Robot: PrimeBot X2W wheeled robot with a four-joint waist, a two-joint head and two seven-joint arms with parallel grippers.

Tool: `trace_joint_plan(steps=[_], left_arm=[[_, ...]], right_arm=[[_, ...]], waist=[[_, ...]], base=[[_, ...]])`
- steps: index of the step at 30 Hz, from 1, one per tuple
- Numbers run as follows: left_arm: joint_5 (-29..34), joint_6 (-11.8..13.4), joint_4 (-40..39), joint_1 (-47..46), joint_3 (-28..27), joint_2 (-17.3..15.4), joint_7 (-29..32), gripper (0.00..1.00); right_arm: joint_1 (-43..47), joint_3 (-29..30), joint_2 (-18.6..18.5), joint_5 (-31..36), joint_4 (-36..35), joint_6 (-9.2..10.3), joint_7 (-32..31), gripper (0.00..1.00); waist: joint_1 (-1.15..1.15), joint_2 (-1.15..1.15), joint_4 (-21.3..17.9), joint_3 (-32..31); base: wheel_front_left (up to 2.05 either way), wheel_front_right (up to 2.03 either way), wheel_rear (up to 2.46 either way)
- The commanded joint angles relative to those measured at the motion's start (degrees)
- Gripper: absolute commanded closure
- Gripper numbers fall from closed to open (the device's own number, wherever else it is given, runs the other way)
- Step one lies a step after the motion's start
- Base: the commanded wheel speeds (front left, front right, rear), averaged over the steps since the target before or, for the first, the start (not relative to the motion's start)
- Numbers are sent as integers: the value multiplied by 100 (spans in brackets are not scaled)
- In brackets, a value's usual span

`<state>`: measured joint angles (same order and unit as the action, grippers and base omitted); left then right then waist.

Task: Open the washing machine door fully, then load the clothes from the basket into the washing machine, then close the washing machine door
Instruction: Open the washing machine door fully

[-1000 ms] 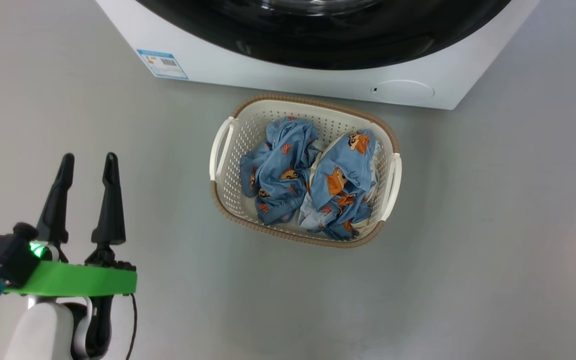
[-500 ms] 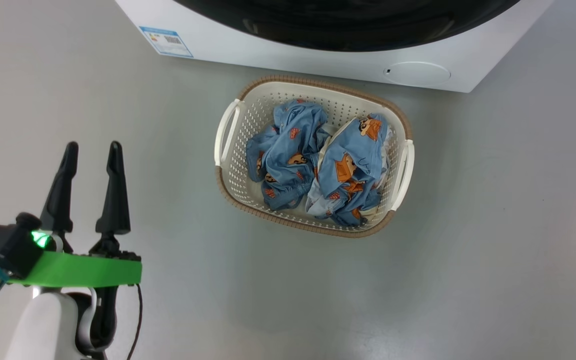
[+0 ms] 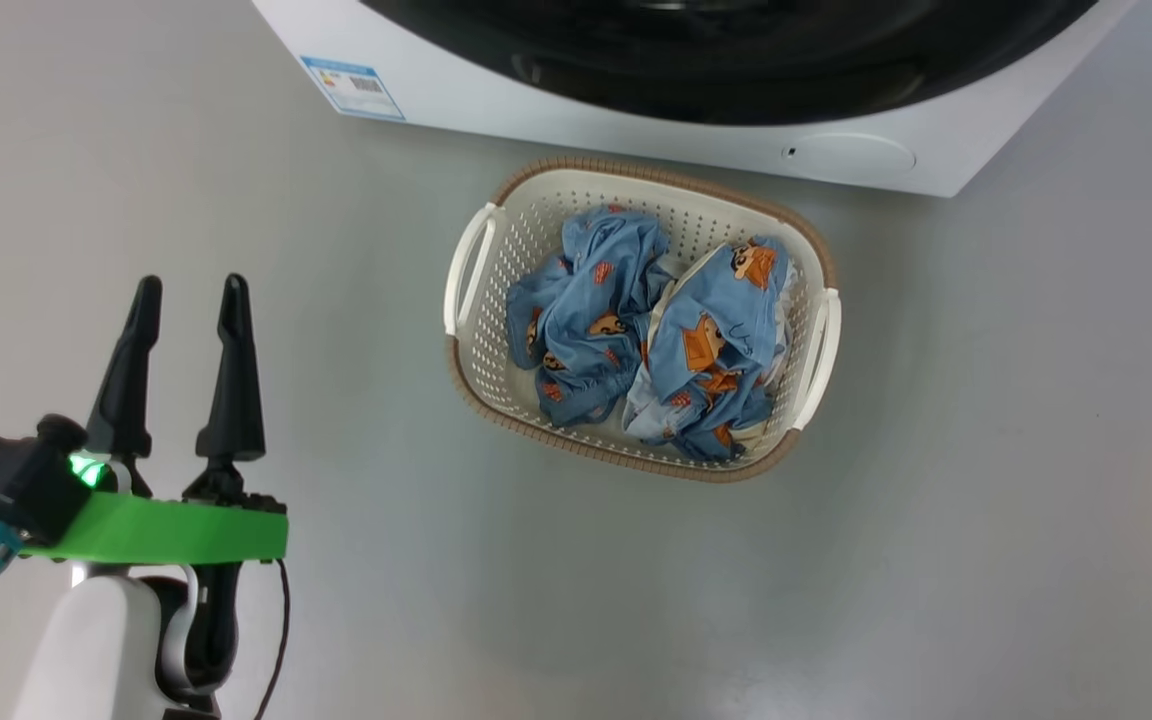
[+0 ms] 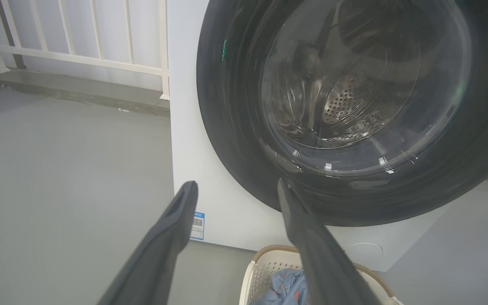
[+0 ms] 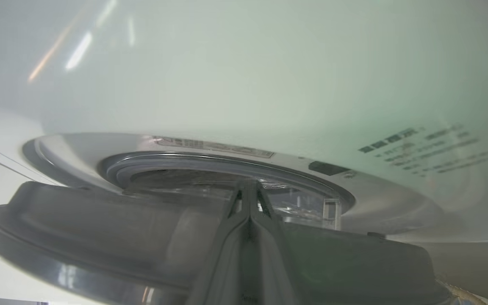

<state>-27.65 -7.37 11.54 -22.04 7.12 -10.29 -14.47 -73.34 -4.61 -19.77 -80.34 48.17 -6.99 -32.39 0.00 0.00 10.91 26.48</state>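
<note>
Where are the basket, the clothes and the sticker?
basket [image 3: 706,215]: head view, on its holey white back wall.
clothes [image 3: 716,340]: head view, on the right blue bundle.
sticker [image 3: 353,88]: head view, on its middle.

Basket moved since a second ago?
No. The basket keeps its spot against the label sticker and service flap on the washing machine; the whole view shifted, so the camera moved.

Long black tapered fingers [image 3: 231,380], green bracket [image 3: 166,527], green light [image 3: 84,468], white forearm [image 3: 96,650], black cable [image 3: 279,630]
</note>
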Motion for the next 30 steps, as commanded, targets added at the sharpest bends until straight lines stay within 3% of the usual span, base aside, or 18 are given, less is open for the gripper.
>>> trace_joint_plan(steps=[1, 22, 30], left_arm=[[-2, -12, -78, -30, -195, -193, -52, 0], [165, -12, 234, 595, -340, -250, -52, 0], [247, -12, 274, 767, -406, -143, -52, 0]], right_arm=[[27, -114, 250, 41, -207, -50, -139, 100], [1916, -430, 536, -383, -979, -50, -1064, 100], [2551, -510, 606, -507, -1300, -50, -1268, 100]], waist=[[0, 0, -12, -66], [0, 0, -258, -1266], [0, 0, -57, -1607]], base=[[0, 0, 0], [0, 0, 0], [0, 0, 0]])
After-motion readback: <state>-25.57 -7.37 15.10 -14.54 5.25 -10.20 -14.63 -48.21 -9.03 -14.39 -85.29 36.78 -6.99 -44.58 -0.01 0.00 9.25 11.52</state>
